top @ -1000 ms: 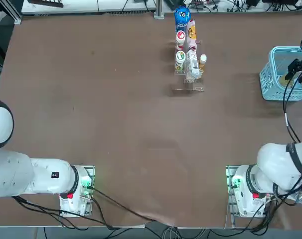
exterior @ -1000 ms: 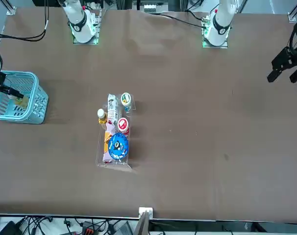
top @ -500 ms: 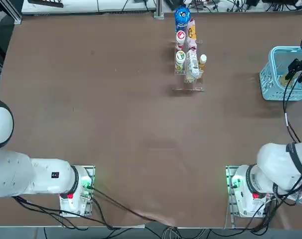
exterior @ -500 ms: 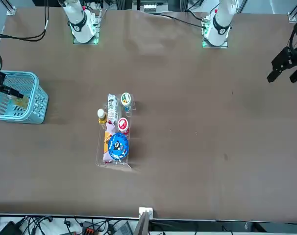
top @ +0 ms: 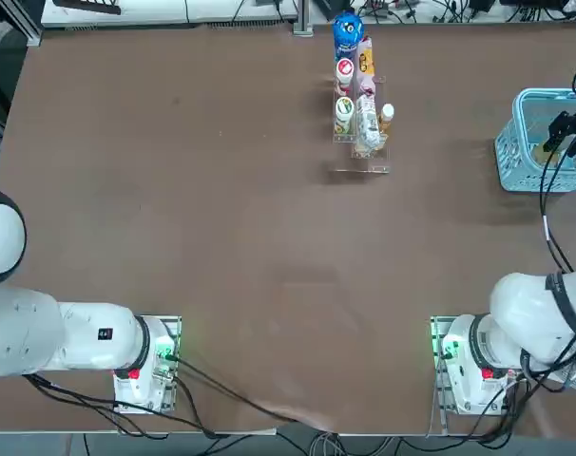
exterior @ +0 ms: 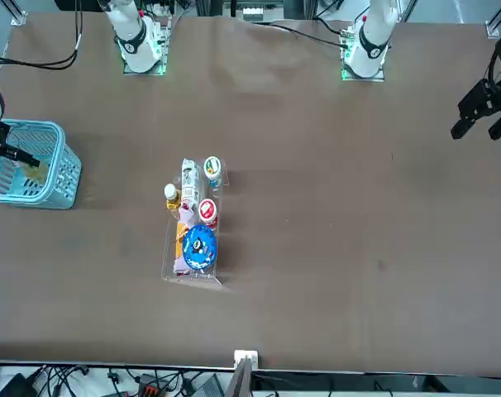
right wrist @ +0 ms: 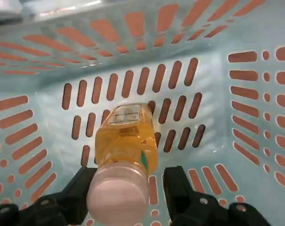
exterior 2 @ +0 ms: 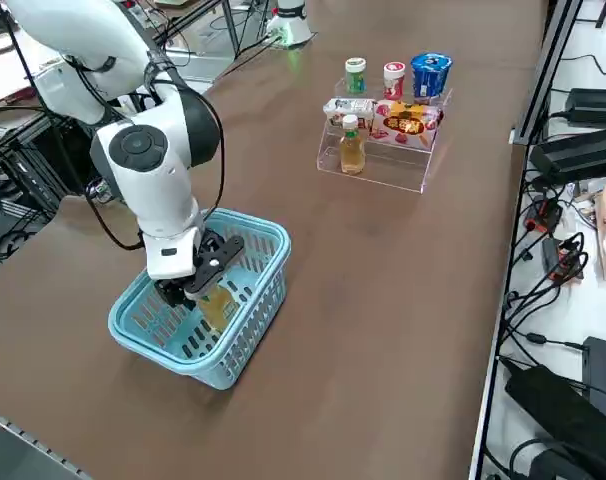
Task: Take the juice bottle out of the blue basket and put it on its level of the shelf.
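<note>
Wrist view: right gripper [right wrist: 126,195] sits low inside the blue basket [right wrist: 255,117], fingers [right wrist: 178,186] either side of the juice bottle [right wrist: 126,146] near its white cap; one finger looks pressed to the cap, the other stands just off it, so not clamped. Compared with a second ago, top and front views look the same: basket, arm and shelf unmoved. Right arm reaches down from above into the basket [exterior 2: 198,305] in the side view, wrist pointing down, bottle [exterior 2: 215,303] between the fingers on the basket floor. Shelf [exterior 2: 383,150] stands well apart across the table, carrying another amber bottle [exterior 2: 352,145] and several small containers.
</note>
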`<control>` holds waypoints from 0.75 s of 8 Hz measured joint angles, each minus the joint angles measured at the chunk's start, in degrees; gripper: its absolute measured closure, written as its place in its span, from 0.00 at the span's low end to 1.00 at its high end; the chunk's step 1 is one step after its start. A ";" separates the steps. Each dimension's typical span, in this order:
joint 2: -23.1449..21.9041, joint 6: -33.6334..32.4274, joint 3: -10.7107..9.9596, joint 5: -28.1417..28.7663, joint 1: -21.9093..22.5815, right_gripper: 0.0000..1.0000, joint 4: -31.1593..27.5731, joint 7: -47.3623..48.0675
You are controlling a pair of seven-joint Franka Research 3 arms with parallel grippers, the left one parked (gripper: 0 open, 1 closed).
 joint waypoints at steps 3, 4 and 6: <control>0.00 0.00 0.03 0.00 0.00 0.18 0.00 -0.02; 0.00 0.00 0.06 0.00 0.01 0.22 0.00 -0.02; 0.00 0.01 0.13 0.00 0.01 0.37 0.03 -0.03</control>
